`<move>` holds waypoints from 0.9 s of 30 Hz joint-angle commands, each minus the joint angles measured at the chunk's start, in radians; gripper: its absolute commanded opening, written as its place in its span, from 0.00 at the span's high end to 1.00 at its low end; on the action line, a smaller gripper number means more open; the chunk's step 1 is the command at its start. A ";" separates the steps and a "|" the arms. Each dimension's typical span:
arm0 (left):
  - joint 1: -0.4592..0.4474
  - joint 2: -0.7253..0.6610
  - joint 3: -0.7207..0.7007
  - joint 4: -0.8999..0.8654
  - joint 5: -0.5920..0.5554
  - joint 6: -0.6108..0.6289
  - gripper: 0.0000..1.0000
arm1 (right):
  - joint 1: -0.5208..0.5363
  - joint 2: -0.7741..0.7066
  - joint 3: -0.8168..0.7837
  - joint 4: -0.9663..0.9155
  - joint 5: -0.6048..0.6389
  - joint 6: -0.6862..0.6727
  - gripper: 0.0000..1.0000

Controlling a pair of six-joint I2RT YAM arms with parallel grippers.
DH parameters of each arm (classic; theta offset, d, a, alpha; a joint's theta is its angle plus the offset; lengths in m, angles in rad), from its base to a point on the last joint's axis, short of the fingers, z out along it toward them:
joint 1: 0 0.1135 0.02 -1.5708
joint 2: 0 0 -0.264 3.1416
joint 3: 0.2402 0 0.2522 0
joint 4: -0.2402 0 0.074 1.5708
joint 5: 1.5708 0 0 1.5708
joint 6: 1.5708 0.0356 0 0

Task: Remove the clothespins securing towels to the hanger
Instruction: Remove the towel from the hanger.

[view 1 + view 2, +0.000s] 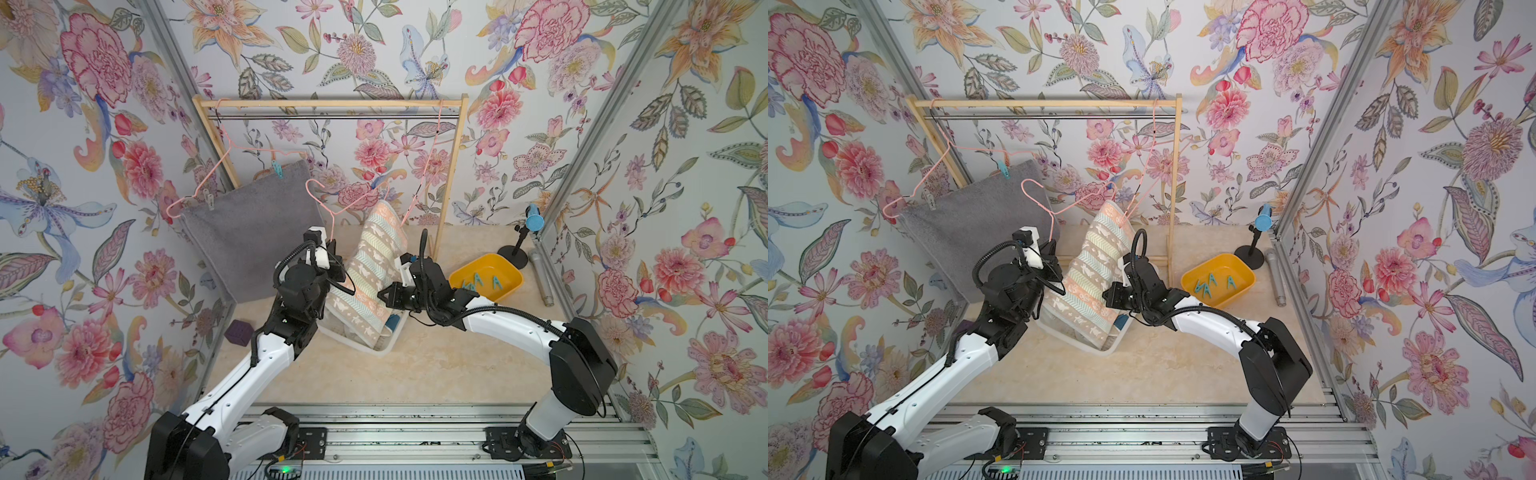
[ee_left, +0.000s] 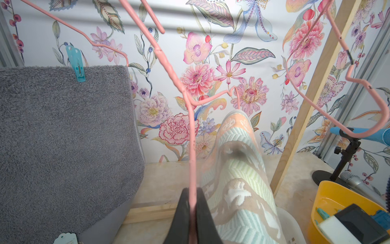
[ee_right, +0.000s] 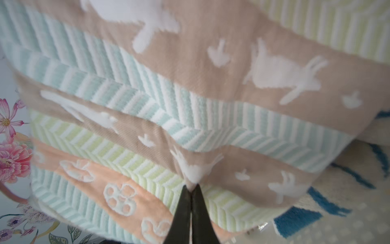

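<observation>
No legible text in any view. The small pale scalloped paper tag (image 2: 64,238) against the grey terry towel (image 2: 63,137) has faint print, too small to read. The blue-and-white fluffy towel (image 3: 341,190) behind the striped peach-mint-beige towel (image 3: 190,95) shows dark blue strokes, cut off and not readable as letters. The striped one carries white rabbit and flower figures only.

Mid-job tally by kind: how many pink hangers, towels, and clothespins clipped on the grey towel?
pink hangers: 3
towels: 3
clothespins on grey towel: 2
Total: 8
</observation>
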 commanded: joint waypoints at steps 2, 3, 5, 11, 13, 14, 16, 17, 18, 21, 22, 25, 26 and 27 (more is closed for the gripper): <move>0.016 0.000 0.074 0.067 -0.020 0.024 1.00 | -0.005 0.050 0.002 -0.062 0.011 -0.021 1.00; 0.016 0.002 0.077 0.069 -0.019 0.025 1.00 | -0.005 0.055 0.002 -0.064 0.016 -0.023 1.00; 0.016 0.007 0.081 0.073 -0.017 0.028 1.00 | -0.004 0.066 0.001 -0.067 0.019 -0.027 1.00; 0.016 0.022 0.096 0.083 -0.014 0.028 1.00 | -0.004 0.120 0.022 -0.093 0.027 -0.032 1.00; 0.016 0.025 0.104 0.084 -0.012 0.030 1.00 | -0.003 0.138 0.031 -0.103 0.027 -0.033 1.00; 0.016 0.028 0.108 0.086 -0.013 0.032 1.00 | -0.003 0.145 0.036 -0.110 0.027 -0.033 1.00; 0.016 0.030 0.115 0.087 -0.014 0.036 1.00 | -0.002 0.157 0.045 -0.125 0.028 -0.037 1.00; 0.016 0.029 0.116 0.087 -0.014 0.038 1.00 | -0.002 0.160 0.046 -0.131 0.030 -0.038 1.00; 0.015 0.031 0.117 0.088 -0.012 0.038 1.00 | -0.002 0.162 0.046 -0.138 0.033 -0.039 1.00; 0.016 0.036 0.116 0.093 -0.003 0.033 1.00 | -0.004 0.161 0.039 -0.146 0.040 -0.040 1.00; 0.016 0.037 0.112 0.095 0.000 0.029 1.00 | -0.005 0.159 0.035 -0.147 0.041 -0.039 1.00; 0.016 0.045 0.098 0.108 0.010 0.016 1.00 | -0.007 0.148 0.023 -0.150 0.039 -0.037 1.00; 0.016 0.047 0.092 0.112 0.011 0.011 1.00 | -0.007 0.143 0.019 -0.151 0.039 -0.037 1.00; 0.016 0.047 0.086 0.116 0.015 0.007 1.00 | -0.009 0.137 0.015 -0.152 0.038 -0.037 1.00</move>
